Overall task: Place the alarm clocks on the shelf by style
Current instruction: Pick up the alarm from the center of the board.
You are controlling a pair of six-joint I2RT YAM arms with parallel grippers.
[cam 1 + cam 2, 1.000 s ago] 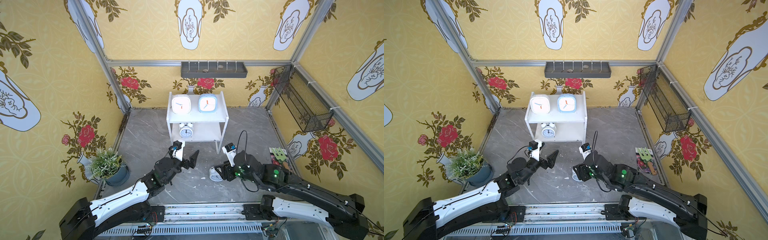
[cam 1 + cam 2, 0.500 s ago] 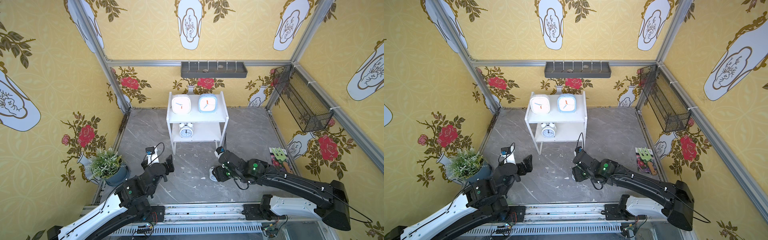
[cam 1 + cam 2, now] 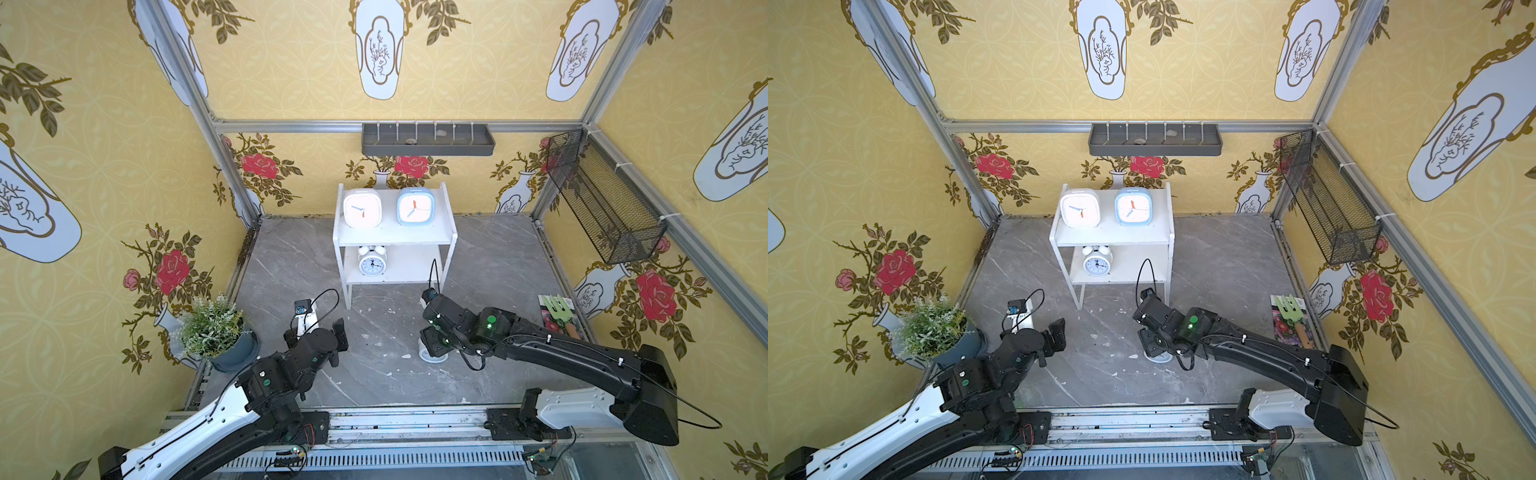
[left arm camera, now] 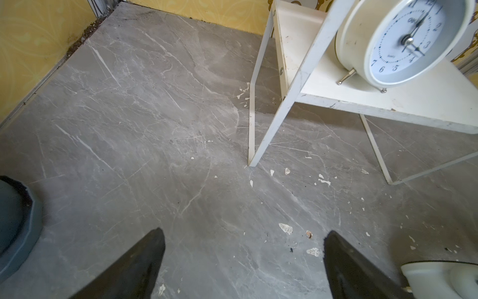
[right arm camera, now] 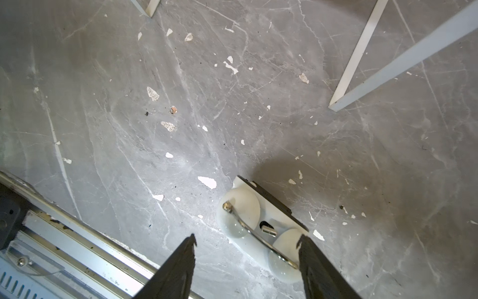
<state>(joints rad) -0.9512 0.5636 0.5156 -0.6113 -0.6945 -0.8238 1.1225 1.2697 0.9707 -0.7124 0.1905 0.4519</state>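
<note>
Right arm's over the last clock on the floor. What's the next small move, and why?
Probably lower the right gripper around the twin-bell clock on the floor. Its jaws stand open above that clock, with one finger overlapping a bell, so a slight sideways nudge may help. The shelf has room on its lower tier beside the matching clock.

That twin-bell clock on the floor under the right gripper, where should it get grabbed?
Probably from above: pinch the twin-bell clock across its flat front and back, just under the bells. They and the handle face up, too rounded or thin to hold.
</note>
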